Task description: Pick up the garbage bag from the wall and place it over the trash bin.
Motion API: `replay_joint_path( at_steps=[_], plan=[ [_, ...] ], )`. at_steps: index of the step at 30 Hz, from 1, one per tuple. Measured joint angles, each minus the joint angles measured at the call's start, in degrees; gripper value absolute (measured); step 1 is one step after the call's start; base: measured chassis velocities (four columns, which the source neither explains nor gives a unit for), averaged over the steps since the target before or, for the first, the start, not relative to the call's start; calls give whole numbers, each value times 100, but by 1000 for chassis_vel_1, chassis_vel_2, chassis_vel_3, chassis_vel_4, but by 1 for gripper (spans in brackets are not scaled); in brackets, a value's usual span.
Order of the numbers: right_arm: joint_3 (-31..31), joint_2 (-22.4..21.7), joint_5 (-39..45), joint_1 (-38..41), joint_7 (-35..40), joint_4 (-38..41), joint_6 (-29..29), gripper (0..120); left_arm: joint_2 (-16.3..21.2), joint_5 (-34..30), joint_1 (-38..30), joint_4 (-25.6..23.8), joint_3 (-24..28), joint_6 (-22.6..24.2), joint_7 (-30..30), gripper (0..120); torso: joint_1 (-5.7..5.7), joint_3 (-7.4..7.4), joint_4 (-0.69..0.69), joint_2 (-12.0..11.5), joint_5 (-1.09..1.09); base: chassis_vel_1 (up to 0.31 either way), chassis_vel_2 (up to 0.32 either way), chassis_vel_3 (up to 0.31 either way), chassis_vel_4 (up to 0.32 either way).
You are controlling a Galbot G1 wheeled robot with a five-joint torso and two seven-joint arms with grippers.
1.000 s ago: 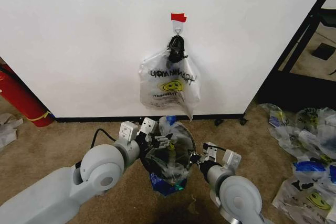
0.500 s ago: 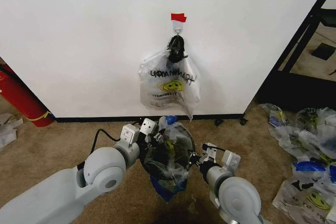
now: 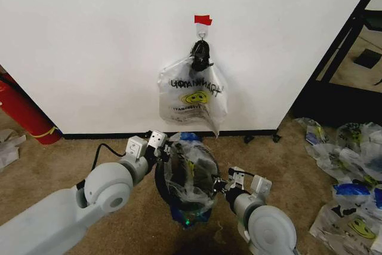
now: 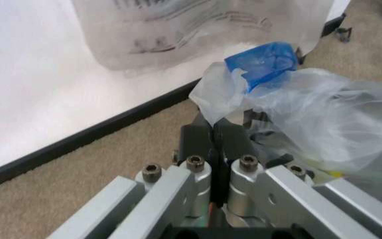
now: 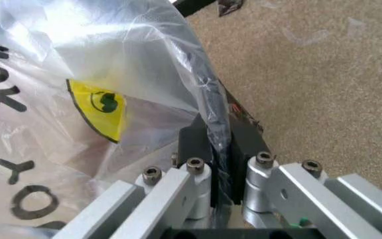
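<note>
The garbage bag [image 3: 190, 174] lies draped over the trash bin [image 3: 162, 184] on the carpet below the wall [image 3: 89, 46]; plastic hides most of the bin from me. My left gripper [image 3: 165, 148] is clenched on the bag's edge by a blue patch [image 4: 262, 60], my right gripper [image 3: 217, 185] pinches the opposite edge. In the right wrist view I read a yellow smiley [image 5: 101, 107] and partial dark letters. A second bag [image 3: 192, 95] hangs from the hook [image 3: 202, 30], its lettering unreadable. Since a second ago, my left arm has shifted leftward, stretching the bag wider.
</note>
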Motion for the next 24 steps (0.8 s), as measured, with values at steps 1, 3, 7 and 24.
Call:
replay_joint_path(
  at_steps=[1,3,7,24],
  plan=[
    [0,0,0,0,0,0,0,1,0,0,0,0,0,0,0,0,0,0,0,0,0,0,0,0,0],
    [1,-33,-48,-26,-135,-16,-2,1,115,-65,89,14,-93,3,66,0,0,0,0,0,0,0,0,0,0],
    [23,-82,-114,-105,-456,-31,19,1,324,-130,422,23,-388,5,228,0,0,0,1,0,0,0,0,0,0],
    [301,-127,33,-178,-1048,21,504,1,789,-922,1151,-8,-1186,13,645,0,0,0,1,0,0,0,0,0,0]
  ],
)
